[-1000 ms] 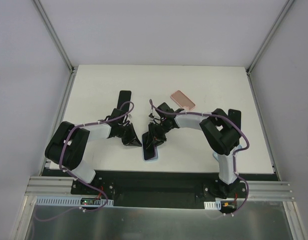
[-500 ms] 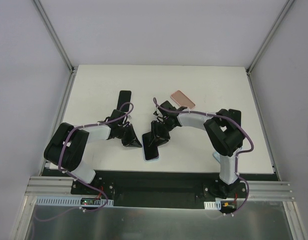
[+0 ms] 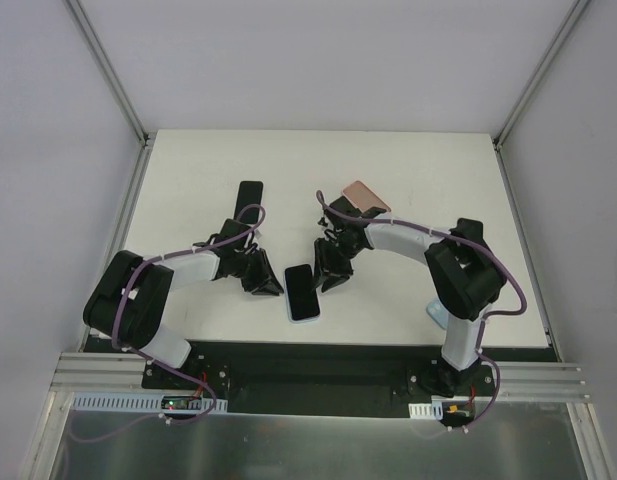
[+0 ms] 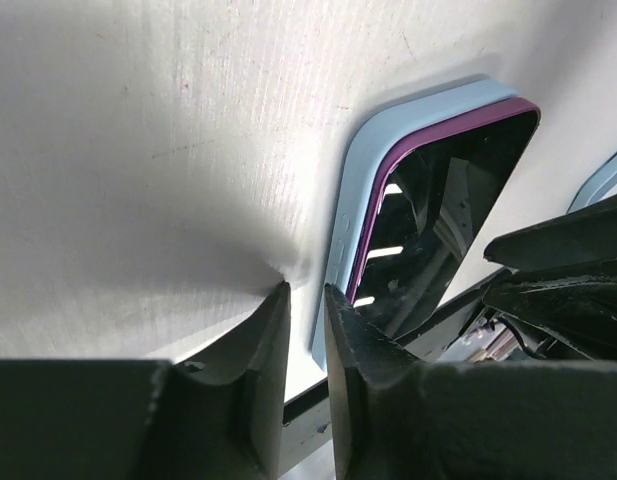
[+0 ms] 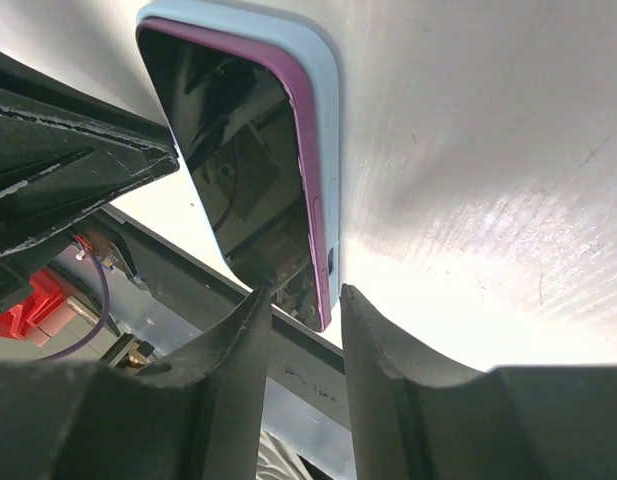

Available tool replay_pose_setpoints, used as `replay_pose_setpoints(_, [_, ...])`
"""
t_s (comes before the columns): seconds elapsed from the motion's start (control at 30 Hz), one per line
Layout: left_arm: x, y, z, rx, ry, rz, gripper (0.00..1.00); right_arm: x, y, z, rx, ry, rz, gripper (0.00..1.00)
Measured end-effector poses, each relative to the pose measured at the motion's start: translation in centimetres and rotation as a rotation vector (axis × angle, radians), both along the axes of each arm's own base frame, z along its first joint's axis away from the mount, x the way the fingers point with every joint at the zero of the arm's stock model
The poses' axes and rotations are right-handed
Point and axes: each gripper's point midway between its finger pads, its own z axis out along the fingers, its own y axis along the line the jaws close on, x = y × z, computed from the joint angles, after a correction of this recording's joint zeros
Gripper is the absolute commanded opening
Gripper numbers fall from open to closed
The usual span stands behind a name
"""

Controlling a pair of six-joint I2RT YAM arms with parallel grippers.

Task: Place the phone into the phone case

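Seating looks to be the step in hand, and not yet finished: near the front edge of the white surface (image 3: 188, 180), between the two arms, the phone (image 3: 302, 288) lies screen up on top of the pale blue phone case (image 4: 338, 215), not yet pressed in, its purple rim standing above the blue lip along the sides that show. The left pincer (image 4: 304, 300) is down at the surface just beside the case's left long edge, its two fingers almost closed with only a thin slit between them and nothing held. The right pincer (image 5: 303, 300) stands on the other side with a slightly wider gap, also carrying nothing; one near corner of the phone shows in that gap, and I cannot tell whether the fingers touch it. The next move, as I judge it, calls for pressing the phone down until every corner has snapped in, and then both arms drawing clear without dragging the case. To the right, beside the right arm's base, a small pale blue piece (image 3: 437, 315) shows partly hidden. Farther back lie a black slab (image 3: 249, 195) on the left and a pinkish slab (image 3: 366, 199) right of centre, well apart from the phone. Plain grey-white walls (image 3: 318, 60) close the booth.
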Motion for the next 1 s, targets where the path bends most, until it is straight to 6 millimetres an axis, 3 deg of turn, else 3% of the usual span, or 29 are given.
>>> replay_pose_setpoints(0.23, [0.2,0.1,0.3,0.011,-0.018,0.005,0.22,-0.3,-0.4,-0.2,0.001,-0.009,0.001,0.27])
replay_pose_setpoints(0.53, [-1.3,-1.3,0.4,0.024,-0.024,-0.051,0.03,-2.1,-0.2,-1.7,-0.008,0.015,0.005,0.22])
replay_pose_setpoints(0.7, [-2.1,-1.0,-0.2,0.050,-0.003,-0.032,0.01,-2.8,0.5,-1.7,0.000,0.016,0.018,0.10])
replay_pose_setpoints(1.0, [-2.2,-0.9,-0.3,0.078,-0.008,-0.013,0.00,-3.6,0.9,-1.8,-0.008,0.033,0.006,0.02])
